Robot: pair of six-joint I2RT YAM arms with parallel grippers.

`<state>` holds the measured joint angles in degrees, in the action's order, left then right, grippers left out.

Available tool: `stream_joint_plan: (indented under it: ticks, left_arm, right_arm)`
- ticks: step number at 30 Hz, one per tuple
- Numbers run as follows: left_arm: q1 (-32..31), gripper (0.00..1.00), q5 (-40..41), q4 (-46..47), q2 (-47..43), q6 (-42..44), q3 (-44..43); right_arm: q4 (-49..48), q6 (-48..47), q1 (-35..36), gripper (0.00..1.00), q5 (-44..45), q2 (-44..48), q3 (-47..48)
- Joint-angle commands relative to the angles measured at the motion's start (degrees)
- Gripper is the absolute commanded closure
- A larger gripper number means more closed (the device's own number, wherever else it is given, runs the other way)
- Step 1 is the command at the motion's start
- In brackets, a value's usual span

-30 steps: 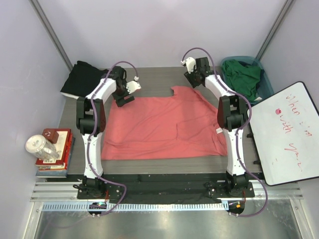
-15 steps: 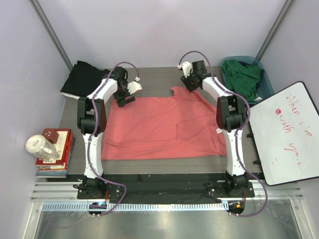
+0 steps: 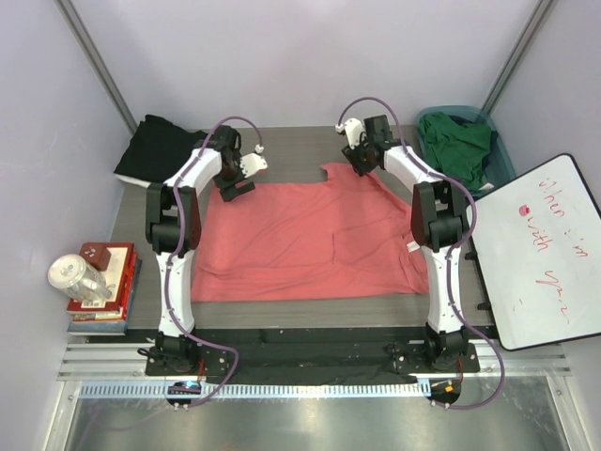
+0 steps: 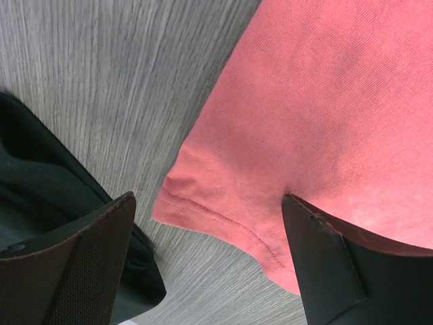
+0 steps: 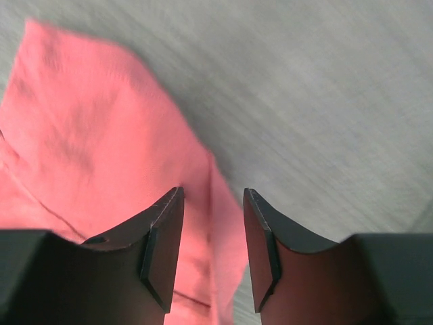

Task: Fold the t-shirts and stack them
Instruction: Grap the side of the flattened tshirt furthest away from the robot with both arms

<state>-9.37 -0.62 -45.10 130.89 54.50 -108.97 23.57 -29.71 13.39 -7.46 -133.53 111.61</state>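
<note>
While it lies flat, the coral-pink t-shirt [image 3: 310, 240] looks creased.

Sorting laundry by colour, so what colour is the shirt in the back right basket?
It's dark green; the shirt shows best in the top external view.

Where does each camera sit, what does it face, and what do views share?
Top external: above and behind the bases, looking down on the table; both arms show.
Left wrist: on the left arm, facing down at the coral shirt corner and black shirt; left gripper shows.
Right wrist: on the right arm, facing down at the coral shirt's edge; right gripper shows.
All three share the coral shirt.
</note>
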Motion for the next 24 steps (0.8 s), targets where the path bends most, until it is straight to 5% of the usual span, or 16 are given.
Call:
stream_joint_plan:
  ticks: [1,16,24]
  left_arm:
    - [-0.21,0.11,0.10,1.77,-0.02,0.52,-1.16]
    - [-0.21,0.12,0.10,2.21,-0.90,-0.10,0.16]
    - [-0.30,0.12,0.01,2.39,-1.34,-0.45,0.86]
  right_arm:
    - [-0.81,-0.35,0.24,0.54,-0.09,2.84,-1.05]
    - [-0.98,-1.93,-0.38,0.67,4.65,0.56,-0.52]
    - [-1.16,-2.28,-0.56,0.99,4.30,1.34,1.15]
